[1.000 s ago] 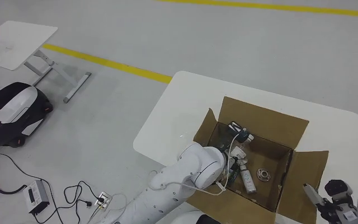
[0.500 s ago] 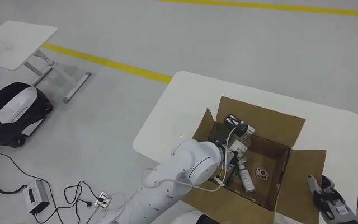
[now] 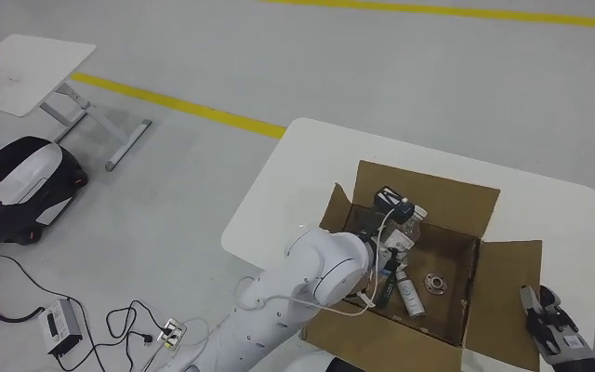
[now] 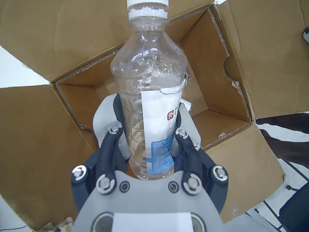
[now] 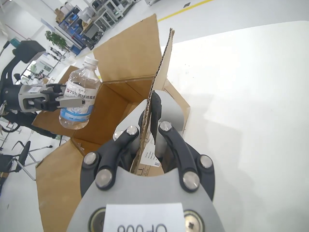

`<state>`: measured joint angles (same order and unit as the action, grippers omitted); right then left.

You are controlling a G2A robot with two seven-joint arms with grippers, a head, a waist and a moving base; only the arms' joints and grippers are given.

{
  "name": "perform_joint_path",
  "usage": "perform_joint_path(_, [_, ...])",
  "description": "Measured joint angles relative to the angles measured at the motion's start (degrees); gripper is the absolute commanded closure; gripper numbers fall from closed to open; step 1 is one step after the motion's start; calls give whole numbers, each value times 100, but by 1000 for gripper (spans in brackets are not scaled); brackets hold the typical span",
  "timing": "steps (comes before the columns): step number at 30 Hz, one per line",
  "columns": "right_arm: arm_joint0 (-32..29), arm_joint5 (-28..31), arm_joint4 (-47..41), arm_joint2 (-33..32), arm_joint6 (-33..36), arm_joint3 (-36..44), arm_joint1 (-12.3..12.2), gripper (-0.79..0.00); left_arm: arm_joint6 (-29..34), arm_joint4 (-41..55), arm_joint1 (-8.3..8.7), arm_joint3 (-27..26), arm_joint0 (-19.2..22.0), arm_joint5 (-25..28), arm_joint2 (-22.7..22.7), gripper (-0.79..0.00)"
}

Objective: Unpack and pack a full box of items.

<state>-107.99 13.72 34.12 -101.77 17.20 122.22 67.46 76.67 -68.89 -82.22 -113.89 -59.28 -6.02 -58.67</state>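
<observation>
With left gripper (image 4: 148,121) clamped round its lower half, has raised clear white-capped plastic bottle (image 4: 149,73) higher, now above mouth of open brown cardboard box (image 3: 437,195): one item nearly out. Stands upright, white-and-blue label round its middle. Has closed right gripper (image 5: 150,105) onto side flap (image 5: 164,56) of box, steadying it.

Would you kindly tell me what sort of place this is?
Probably a robotics lab or factory hall: a pale floor marked with a yellow line, racks of equipment in the room behind, and a white work table.
</observation>
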Motion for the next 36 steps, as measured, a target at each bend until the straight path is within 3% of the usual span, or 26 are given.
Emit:
perform_joint_path(8, [266,-603,-331,-87,-95,-118,24,0,-33,82,5,-110,58,47,-55,0])
perform_joint_path(15, [419,-766,-433,-230,78,-267,15,0,-49,149,17,-320,82,64,-145,0])
perform_joint_path(16, [427,-757,-446,-249,90,-272,13,-86,-42,153,20,-353,79,67,-163,0])
perform_joint_path(18, [439,-738,-467,-283,109,-275,11,-391,-10,166,27,-422,74,73,-204,0])
perform_joint_path(19, [448,-706,-469,-302,126,-270,9,-723,16,180,33,-471,73,78,-239,0])
perform_joint_path(20, [457,-663,-449,-318,137,-258,6,-785,37,178,38,-507,74,87,-267,0])
perform_joint_path(30, [210,-368,-91,-614,-233,104,7,-785,417,-141,115,-968,15,152,-600,0])
perform_joint_path(36, [-221,-91,-41,-1045,-776,409,41,-785,782,-490,192,-1360,-147,124,-1091,0])
